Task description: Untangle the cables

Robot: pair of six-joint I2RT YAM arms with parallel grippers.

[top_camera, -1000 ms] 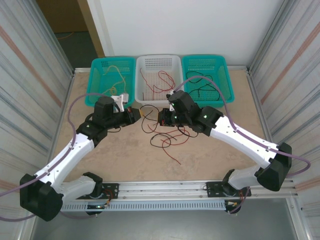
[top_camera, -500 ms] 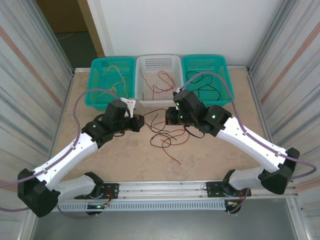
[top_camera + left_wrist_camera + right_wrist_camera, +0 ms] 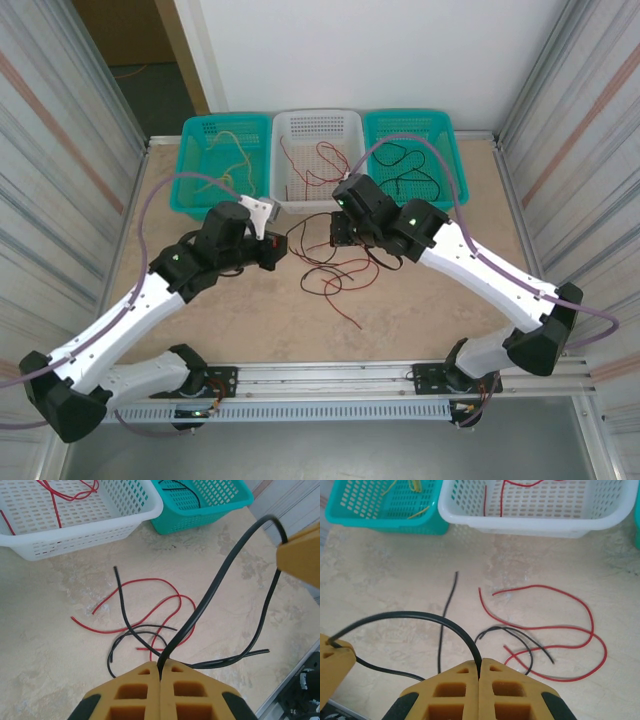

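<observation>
Where one black cable [image 3: 220, 575] arches up between the two arms, the left gripper [image 3: 160, 672] is clamped tight on it at one foot of the arch. The right gripper [image 3: 479, 666] is pinched together on it at the other, both just on the near side of the white basket [image 3: 300, 202]. Under that arch a loose tangle of red and black cables [image 3: 335, 275] lies mid-table [image 3: 250, 330], while farther back red strands [image 3: 325, 155] sit in the white basket, yellowish strands [image 3: 232, 150] in the left teal basket [image 3: 200, 122] and black strands [image 3: 405, 180] in the right teal basket [image 3: 420, 117].
</observation>
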